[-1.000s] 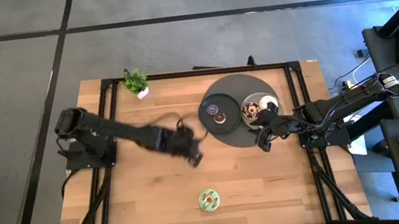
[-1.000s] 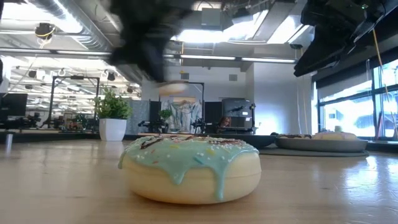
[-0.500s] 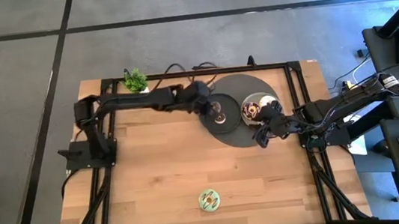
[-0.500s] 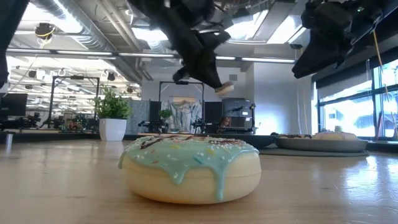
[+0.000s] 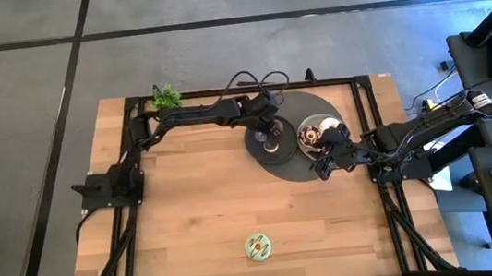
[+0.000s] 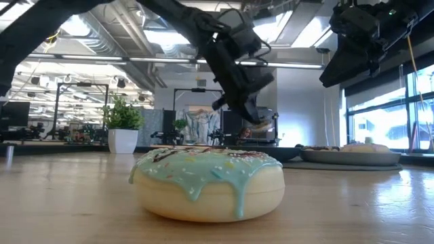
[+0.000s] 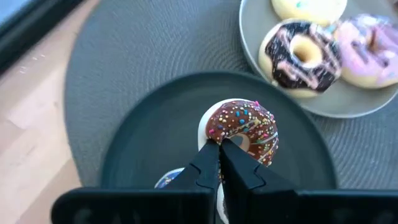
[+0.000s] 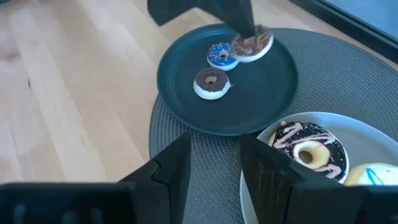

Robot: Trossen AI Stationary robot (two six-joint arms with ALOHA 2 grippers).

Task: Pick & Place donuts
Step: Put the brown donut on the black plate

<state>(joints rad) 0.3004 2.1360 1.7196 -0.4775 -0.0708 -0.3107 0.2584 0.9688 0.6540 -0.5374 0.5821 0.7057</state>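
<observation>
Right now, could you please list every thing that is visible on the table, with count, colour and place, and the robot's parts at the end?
Round woven grey placemat: one, far right part of the wooden table.
Dark round plate: one, on the mat's left side.
Lighter grey plate: one, on the mat's right side.
Small donuts on the dark plate: blue-iced and brown-iced, lying flat.
Sprinkled chocolate donut: one, held above the dark plate.
Donuts on the grey plate: black-iced, pink, cream.
Green-iced donut: one, alone near the front edge.
Green potted plant: one, far left corner.
Left gripper: shut on the sprinkled donut.
Right gripper: open, above the mat.
</observation>
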